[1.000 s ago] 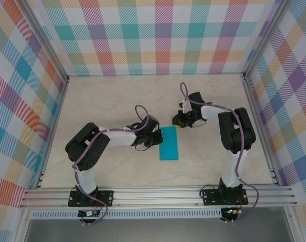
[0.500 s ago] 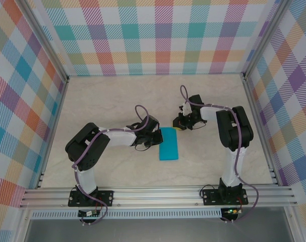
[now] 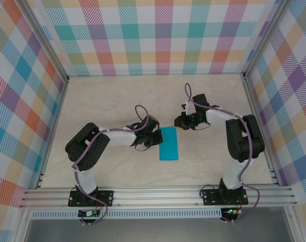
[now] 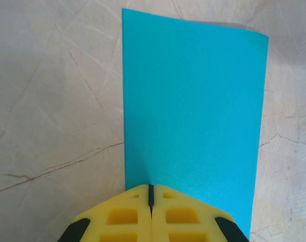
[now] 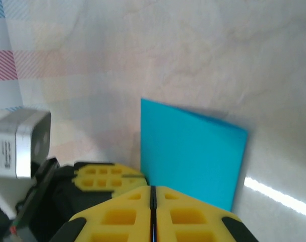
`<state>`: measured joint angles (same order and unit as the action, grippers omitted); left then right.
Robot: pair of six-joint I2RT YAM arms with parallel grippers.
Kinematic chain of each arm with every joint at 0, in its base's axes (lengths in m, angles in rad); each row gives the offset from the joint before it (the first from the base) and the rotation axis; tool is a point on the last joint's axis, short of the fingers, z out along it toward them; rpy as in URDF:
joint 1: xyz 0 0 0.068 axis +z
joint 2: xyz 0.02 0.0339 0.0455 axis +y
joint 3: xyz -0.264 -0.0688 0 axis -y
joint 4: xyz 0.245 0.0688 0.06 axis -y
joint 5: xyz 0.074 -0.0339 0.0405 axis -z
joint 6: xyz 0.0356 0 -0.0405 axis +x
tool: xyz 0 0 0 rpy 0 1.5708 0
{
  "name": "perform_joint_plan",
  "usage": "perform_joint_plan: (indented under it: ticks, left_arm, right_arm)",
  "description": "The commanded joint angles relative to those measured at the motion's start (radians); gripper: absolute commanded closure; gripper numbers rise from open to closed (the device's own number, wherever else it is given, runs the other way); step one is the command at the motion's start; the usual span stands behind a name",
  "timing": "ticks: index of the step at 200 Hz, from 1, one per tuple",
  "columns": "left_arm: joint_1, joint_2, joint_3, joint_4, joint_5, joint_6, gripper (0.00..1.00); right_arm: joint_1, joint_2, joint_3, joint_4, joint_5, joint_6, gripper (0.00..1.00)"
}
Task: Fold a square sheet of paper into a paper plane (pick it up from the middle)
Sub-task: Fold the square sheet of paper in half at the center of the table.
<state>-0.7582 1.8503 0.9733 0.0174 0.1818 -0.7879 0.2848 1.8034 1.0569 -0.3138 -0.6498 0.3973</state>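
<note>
Square sheet of paper [image 3: 169, 143], folded to a narrow rectangle, flat on the table [image 3: 107, 101] between the arms. Left gripper [image 4: 150, 194]: jaws closed at its long edge, grip unclear. Right gripper [image 5: 153, 194]: closed, empty, by the far corner. Judgement: pin one side, crease slowly, avoid sliding

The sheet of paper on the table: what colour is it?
The paper is plain teal-blue, clearest in the left wrist view.
</note>
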Motion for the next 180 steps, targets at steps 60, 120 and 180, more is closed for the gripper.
perform_joint_plan:
  ticks: [60,120,180]
  left_arm:
    - [-0.019,0.031,-0.027,-0.131,-0.032,0.018,1.00]
    - [-0.020,0.042,-0.020,-0.130,-0.027,0.015,1.00]
    - [-0.020,0.038,-0.018,-0.139,-0.031,0.019,1.00]
  right_arm:
    - [0.060,-0.230,-0.310,0.061,-0.071,0.064,0.87]
    - [0.106,-0.156,-0.371,0.131,-0.044,0.089,0.88]
    - [0.105,-0.113,-0.404,0.115,0.040,0.082,0.89]
